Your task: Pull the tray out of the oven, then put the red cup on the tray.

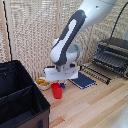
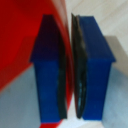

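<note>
The red cup (image 1: 57,92) stands low near the wooden table, beside the black case. My gripper (image 1: 60,84) is right above it, at its rim. In the wrist view the two blue fingers (image 2: 92,70) with black pads stand almost together, and the red cup (image 2: 25,45) wall runs into the thin gap between them, so my gripper (image 2: 70,70) is closing on the cup's wall. The black oven (image 1: 116,50) sits at the exterior view's right. The dark ribbed tray (image 1: 100,67) sticks out from its front toward the table's middle.
A big black fabric case (image 1: 20,97) fills the exterior view's lower left. A small white bowl with yellow contents (image 1: 42,83) sits just behind the cup. A navy-blue slab (image 1: 83,80) lies between cup and tray. A woven screen (image 1: 35,30) backs the table.
</note>
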